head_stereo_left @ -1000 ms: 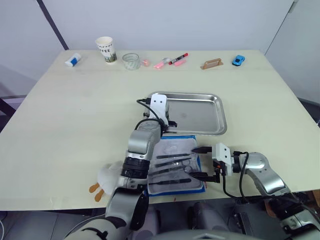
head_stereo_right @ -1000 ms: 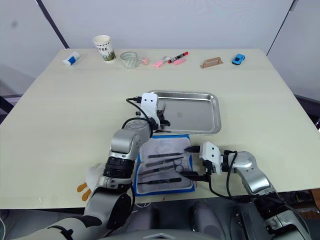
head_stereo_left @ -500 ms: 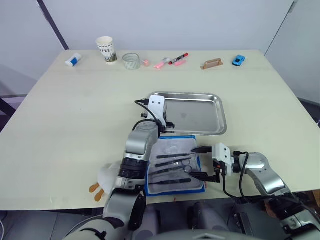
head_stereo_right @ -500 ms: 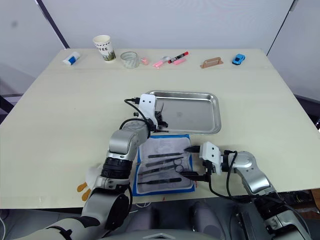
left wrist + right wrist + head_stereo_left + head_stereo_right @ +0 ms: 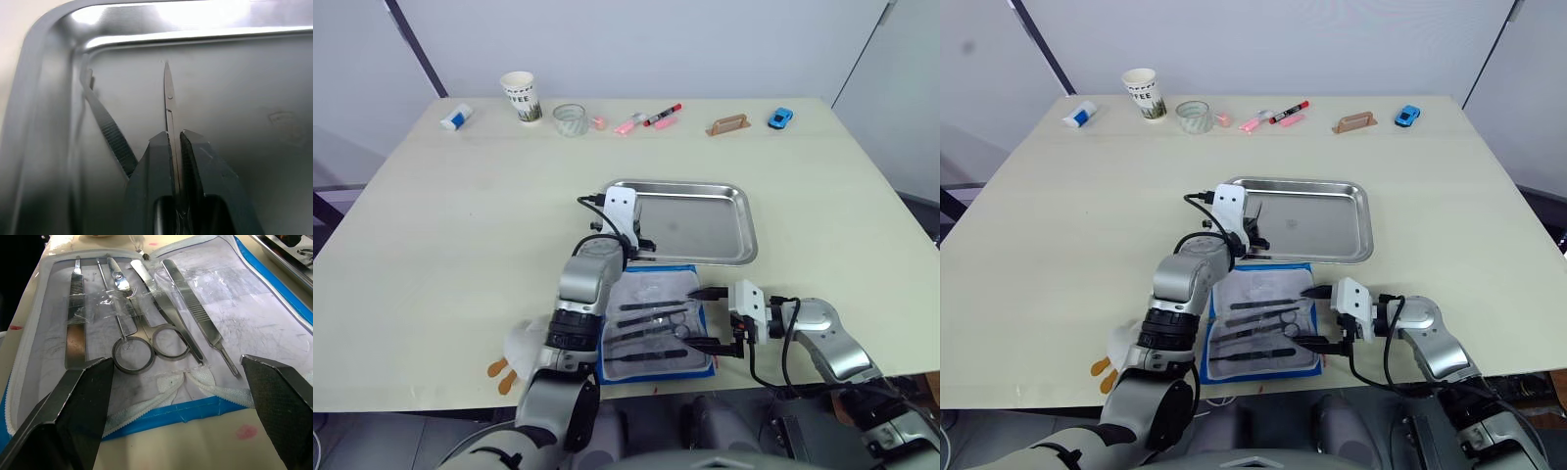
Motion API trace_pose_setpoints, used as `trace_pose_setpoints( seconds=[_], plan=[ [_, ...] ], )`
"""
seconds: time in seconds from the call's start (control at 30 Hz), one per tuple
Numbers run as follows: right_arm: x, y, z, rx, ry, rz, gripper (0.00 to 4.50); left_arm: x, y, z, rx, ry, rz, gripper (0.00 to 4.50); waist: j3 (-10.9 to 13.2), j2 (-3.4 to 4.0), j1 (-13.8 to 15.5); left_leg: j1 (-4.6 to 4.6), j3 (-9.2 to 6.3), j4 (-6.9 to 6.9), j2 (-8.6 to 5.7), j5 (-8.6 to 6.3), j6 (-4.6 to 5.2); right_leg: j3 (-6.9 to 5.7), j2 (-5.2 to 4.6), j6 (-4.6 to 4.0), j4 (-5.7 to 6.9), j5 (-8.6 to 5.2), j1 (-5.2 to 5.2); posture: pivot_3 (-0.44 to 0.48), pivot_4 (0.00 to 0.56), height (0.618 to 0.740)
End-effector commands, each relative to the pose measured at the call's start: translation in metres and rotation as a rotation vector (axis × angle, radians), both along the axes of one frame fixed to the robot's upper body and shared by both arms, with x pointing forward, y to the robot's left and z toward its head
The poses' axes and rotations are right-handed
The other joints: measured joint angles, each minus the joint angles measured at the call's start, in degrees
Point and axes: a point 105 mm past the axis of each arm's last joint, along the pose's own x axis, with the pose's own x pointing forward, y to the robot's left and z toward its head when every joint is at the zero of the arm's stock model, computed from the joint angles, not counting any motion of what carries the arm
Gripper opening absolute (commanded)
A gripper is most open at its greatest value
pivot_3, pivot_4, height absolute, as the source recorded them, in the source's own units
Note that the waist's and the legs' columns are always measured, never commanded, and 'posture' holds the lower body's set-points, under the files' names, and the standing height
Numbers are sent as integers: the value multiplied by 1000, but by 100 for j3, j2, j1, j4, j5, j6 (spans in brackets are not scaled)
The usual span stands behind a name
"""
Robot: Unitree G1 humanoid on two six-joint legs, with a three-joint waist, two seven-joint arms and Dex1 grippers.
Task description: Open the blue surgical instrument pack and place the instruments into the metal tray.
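Observation:
The metal tray (image 5: 705, 220) lies mid-table. My left gripper (image 5: 172, 137) hovers over the tray's near-left corner, shut on thin scissors (image 5: 168, 98) whose tip points into the tray. A ridged pair of tweezers (image 5: 105, 125) rests inside the tray against its wall. Just in front of the tray the blue surgical instrument pack (image 5: 651, 289) lies open, with its whitish lining up. Several instruments (image 5: 146, 333) lie in it side by side under clear film. My right gripper (image 5: 708, 318) is open at the pack's right edge, its fingers over the middle of that edge.
Along the far edge stand a white bottle (image 5: 455, 118), a paper cup (image 5: 521, 96), a clear glass (image 5: 570, 119), pink and red markers (image 5: 651, 119), a wooden block (image 5: 727, 125) and a blue toy car (image 5: 780, 118). A white plush (image 5: 524, 348) lies by the near edge.
My left gripper shifted slightly to the left over the tray corner a second ago and has held still since. The right gripper and pack are unmoved.

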Motion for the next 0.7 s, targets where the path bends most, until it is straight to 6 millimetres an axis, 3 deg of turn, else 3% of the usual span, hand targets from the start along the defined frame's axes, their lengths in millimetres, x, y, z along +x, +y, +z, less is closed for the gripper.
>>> trace_pose_setpoints(
  seconds=[0.03,0.1,0.33,0.57,0.7],
  plan=[
    [-31,-19,-79,-238,272,-53,4500,4,1,22,7,-93,13,2019,0,0,0,-1,-2,0,0,0,0,0,0,0,-1,0,0,0,150,740],
    [-31,-19,-79,-238,272,-53,4500,5,0,24,5,-105,11,2524,1,-1,0,0,-2,0,0,0,-1,0,0,0,-1,0,0,0,150,740],
    [-30,-19,-79,-238,269,-55,4500,4,1,30,5,-130,6,2524,2,-1,-2,-1,-7,-3,0,0,-1,-1,-9,0,-3,0,-1,0,150,740],
    [-29,-19,-79,-235,266,-57,4500,1,1,47,10,-186,-62,2524,5,-1,-5,0,-12,-6,0,1,-3,-2,-9,0,-3,0,-5,0,150,740],
    [-29,-18,-78,-230,264,-56,4500,-9,1,65,-24,-240,-192,2524,10,-1,-35,-1,-15,-7,0,4,-8,-3,-16,0,-3,0,-14,0,150,740]
  ],
)
